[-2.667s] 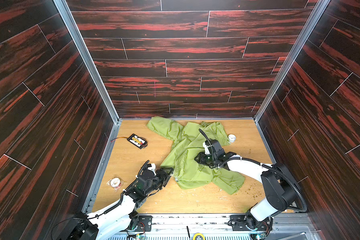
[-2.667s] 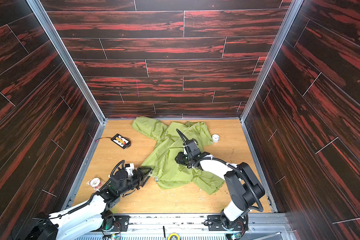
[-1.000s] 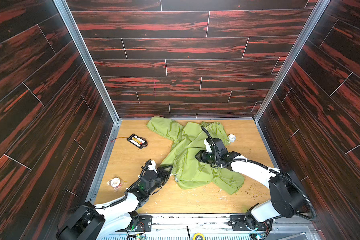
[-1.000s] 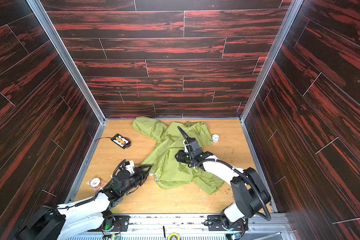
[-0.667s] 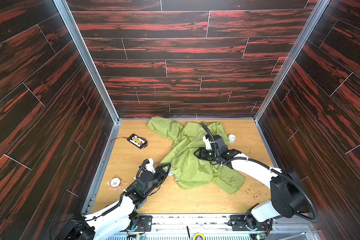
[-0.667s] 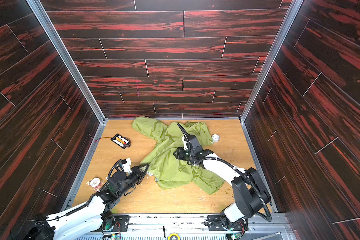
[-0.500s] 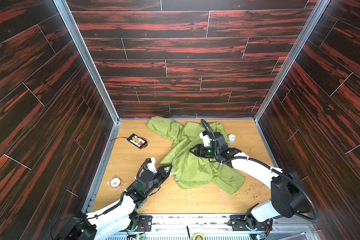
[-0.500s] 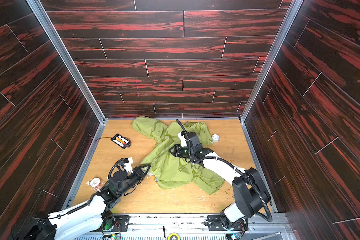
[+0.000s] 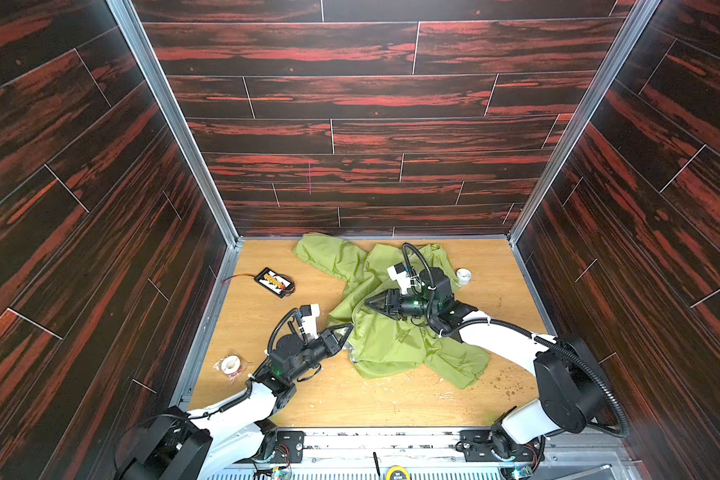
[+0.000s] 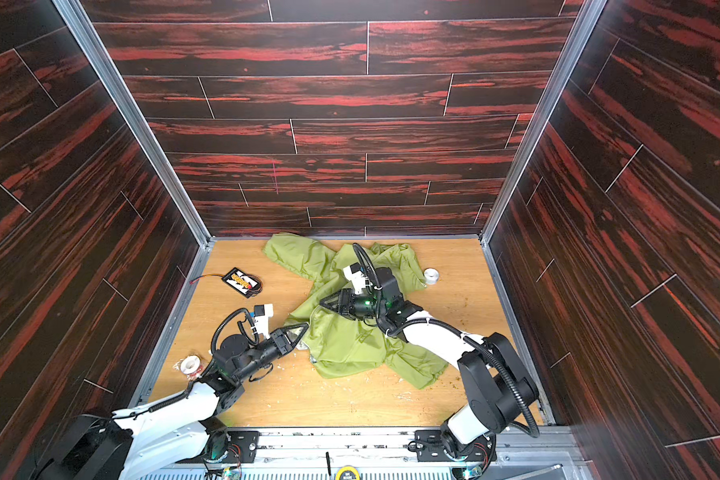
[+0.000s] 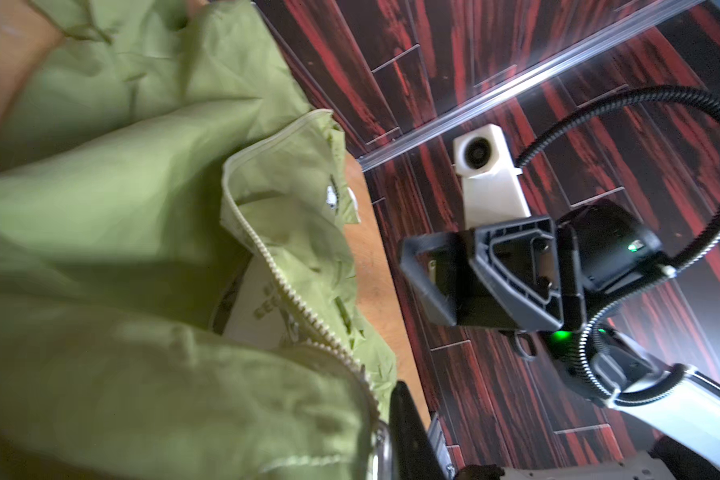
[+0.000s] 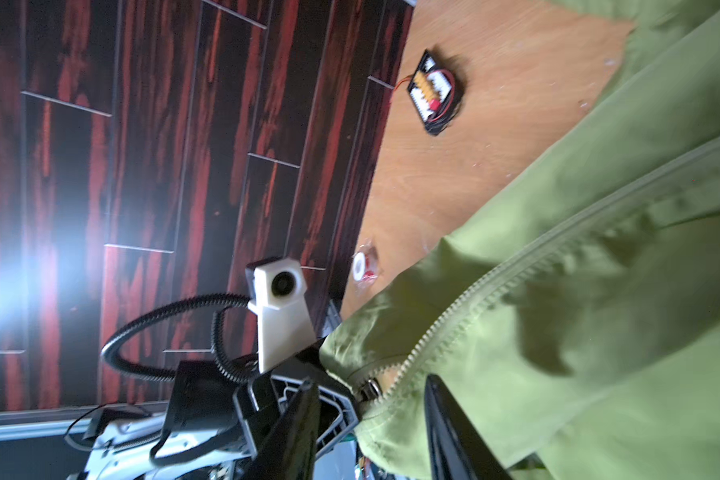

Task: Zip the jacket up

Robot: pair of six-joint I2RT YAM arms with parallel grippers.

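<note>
Clamping jacket (image 9: pixel 391 345) hem, L claw (image 9: pixel 347 328) tips together; R claw (image 9: pixel 368 304) half apart over it.

Hardly anything is legible. On the white lining (image 11: pixel 258 299) inside the jacket (image 11: pixel 100 208), just beside the zipper (image 11: pixel 296 301), stand a few pale green capital letters in two short rows. They are blurred and partly cut off by the zipper, so no word can be made out for certain. A small white and dark logo (image 11: pixel 332 198) sits on the jacket's green outer cloth, too small to read. The black board (image 9: pixel 274 281) on the table (image 9: pixel 495 270) carries a yellow label with dark marks, unreadable in both top views. A yellow disc (image 9: pixel 396 474) at the bottom edge of both top views bears tiny dark print, also illegible.
</note>
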